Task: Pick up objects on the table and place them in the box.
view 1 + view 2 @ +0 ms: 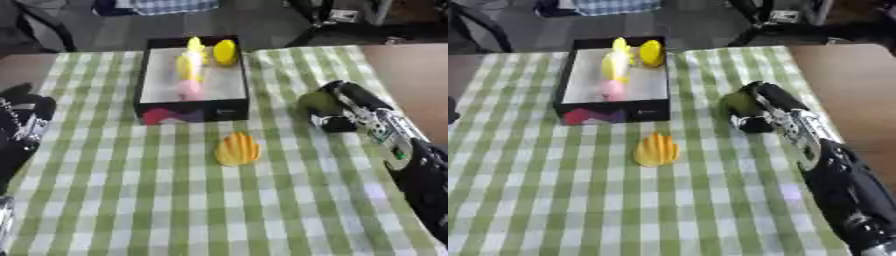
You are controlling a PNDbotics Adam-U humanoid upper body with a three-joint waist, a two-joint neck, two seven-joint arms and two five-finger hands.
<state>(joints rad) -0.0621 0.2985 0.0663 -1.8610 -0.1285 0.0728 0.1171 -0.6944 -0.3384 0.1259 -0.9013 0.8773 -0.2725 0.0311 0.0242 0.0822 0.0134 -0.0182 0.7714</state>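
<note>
Right now the table (105,200) is covered with a green and white checked cloth, and a black box (192,107) with a pale floor sits close to its far edge, about midway across. Inside the box lie a tall yellow piece (192,62), a rounder yellow piece (226,52) against the far right corner, and a pink piece (189,89) nearer the middle; what each of them is cannot be made out. A red and purple patch shows on the box's near wall toward its left corner. On the cloth just in front of the box, a little right of its centre, lies a yellow ribbed shell-shaped toy (238,149), apart from the box and from both hands. The right hand (750,117) reaches in from the right edge of the table, its black and silver arm running back toward the near right corner. Its fingers are curled round a dark olive-green rounded object (737,105), which sits at the hand's left side, level with the box's near wall and well to the right of it; whether the object rests on the cloth or is lifted cannot be told. The left hand (26,120) shows at the left edge of the table mostly in the left eye view, a dark shape with silver parts, and I cannot tell how its fingers are set.
</note>
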